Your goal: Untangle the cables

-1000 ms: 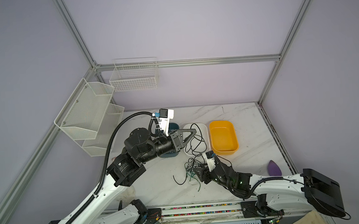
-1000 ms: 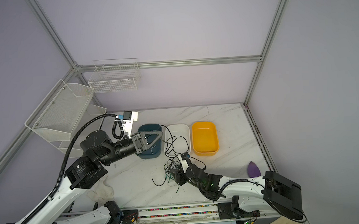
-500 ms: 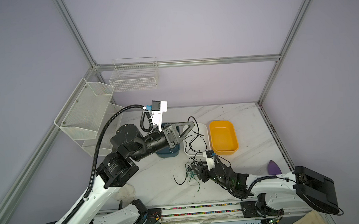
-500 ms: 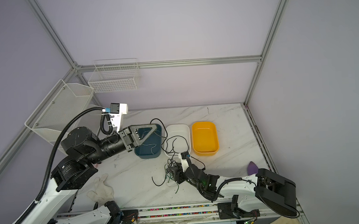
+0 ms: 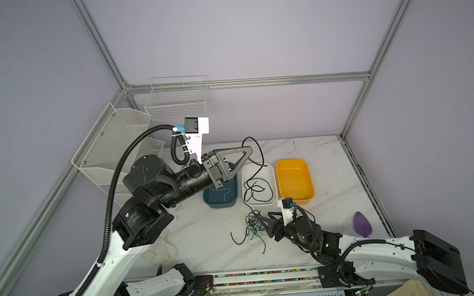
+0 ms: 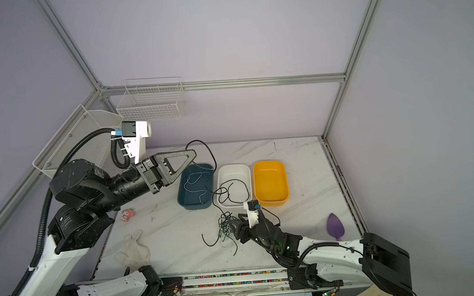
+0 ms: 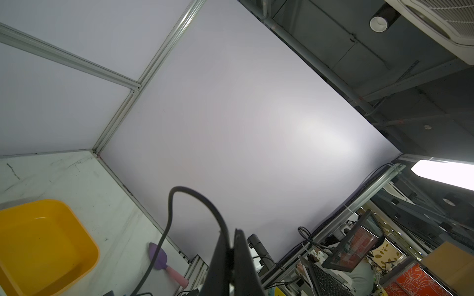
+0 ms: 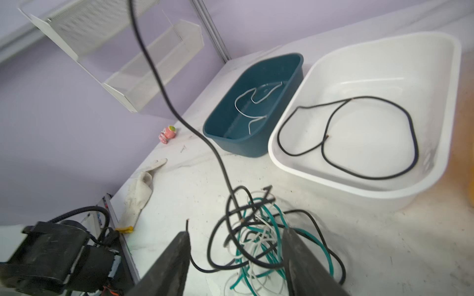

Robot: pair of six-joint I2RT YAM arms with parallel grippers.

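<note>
Just in front of the white bin, on the desk, the tangle of cables sits under the right end effector, whose fingers are spread astride it. Above the bin's far side, the left end effector is pressed together on one black cable trailing down to the tangle. Another black loop lies inside the bin.

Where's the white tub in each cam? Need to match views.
Top view: white tub sits mid-row, between the teal tub and the yellow tub.
Top view: same, middle of the three tubs.
Left wrist: not in it.
Right wrist: large and close, beside the teal tub.
Shared landmark: the yellow tub, in all four; it is what the left wrist shows.
</note>
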